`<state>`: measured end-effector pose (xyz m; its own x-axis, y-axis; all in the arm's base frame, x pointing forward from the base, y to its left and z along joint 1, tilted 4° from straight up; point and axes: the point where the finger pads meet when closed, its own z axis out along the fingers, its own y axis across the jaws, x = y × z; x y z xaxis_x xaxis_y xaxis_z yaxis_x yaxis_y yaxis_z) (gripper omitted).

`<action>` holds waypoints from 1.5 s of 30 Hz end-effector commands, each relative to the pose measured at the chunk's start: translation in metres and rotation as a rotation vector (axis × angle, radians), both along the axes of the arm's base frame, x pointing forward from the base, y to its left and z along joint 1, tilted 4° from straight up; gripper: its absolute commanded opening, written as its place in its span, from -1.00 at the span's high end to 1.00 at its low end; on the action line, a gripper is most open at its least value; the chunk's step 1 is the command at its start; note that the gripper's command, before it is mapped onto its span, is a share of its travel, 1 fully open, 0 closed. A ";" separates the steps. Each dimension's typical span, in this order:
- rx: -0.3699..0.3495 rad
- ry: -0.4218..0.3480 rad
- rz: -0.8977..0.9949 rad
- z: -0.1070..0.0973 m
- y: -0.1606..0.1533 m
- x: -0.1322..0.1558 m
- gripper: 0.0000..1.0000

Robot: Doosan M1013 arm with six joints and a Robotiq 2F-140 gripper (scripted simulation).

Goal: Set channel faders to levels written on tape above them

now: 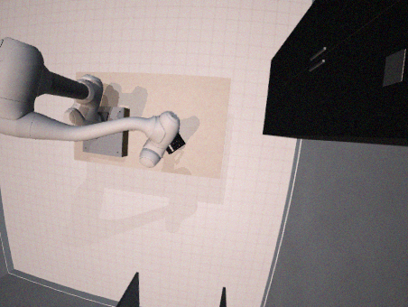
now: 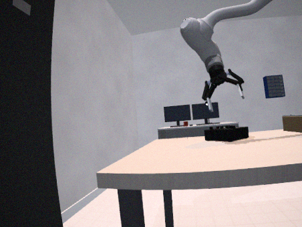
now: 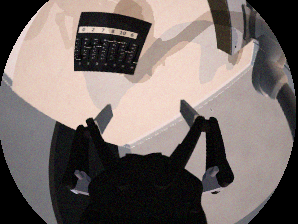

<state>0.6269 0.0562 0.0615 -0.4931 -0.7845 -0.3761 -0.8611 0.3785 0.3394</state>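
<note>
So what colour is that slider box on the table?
Black lighting desk, clearest in the wrist view.

Pale wooden table (image 2: 187,160), straight front edge, dark legs (image 2: 131,207) below. Dark tall cabinet (image 1: 343,86) to one side, two short bar handles (image 1: 317,60) on its face, seen from above. Far wall: blue drawer unit (image 2: 274,86) mounted high. Below it, a low grey bench (image 2: 180,131) carries two dark monitors (image 2: 191,113) side by side and a small red item (image 2: 186,123), too small to identify. Brown box (image 2: 292,123) at the table's far right edge. Grey block (image 1: 106,144) on the table near the left end, top view.
</note>
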 end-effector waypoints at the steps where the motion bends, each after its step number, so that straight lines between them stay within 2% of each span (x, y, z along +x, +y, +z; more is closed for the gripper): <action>1: -0.172 -0.087 0.201 -0.001 -0.040 -0.011 -1.00; 2: -0.172 -0.087 0.201 -0.001 -0.040 -0.011 -1.00; 4: -0.281 -0.140 0.340 0.006 -0.076 -0.011 -1.00; 6: -0.281 -0.140 0.340 0.006 -0.076 -0.011 -1.00; 8: -0.374 -0.182 0.460 0.014 -0.101 -0.008 -1.00; 10: -0.418 -0.201 0.518 0.020 -0.114 -0.006 -1.00; 27: -0.433 -0.207 0.535 0.022 -0.118 -0.005 -1.00; 30: -0.443 -0.187 0.421 0.013 -0.113 0.002 -1.00; 33: -0.457 -0.138 0.159 -0.007 -0.102 0.019 -1.00; 37: -0.455 -0.089 -0.076 -0.032 -0.089 0.038 -1.00; 38: -0.455 -0.076 -0.137 -0.035 -0.088 0.040 -1.00; 40: -0.455 -0.076 -0.137 -0.035 -0.088 0.040 -1.00; 41: -0.462 -0.047 -0.267 -0.036 -0.087 0.041 -1.00; 45: -0.462 -0.046 -0.269 -0.036 -0.087 0.041 -1.00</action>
<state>0.6679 -0.0307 0.0258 -0.6677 -0.7416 -0.0645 -0.7444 0.6650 0.0594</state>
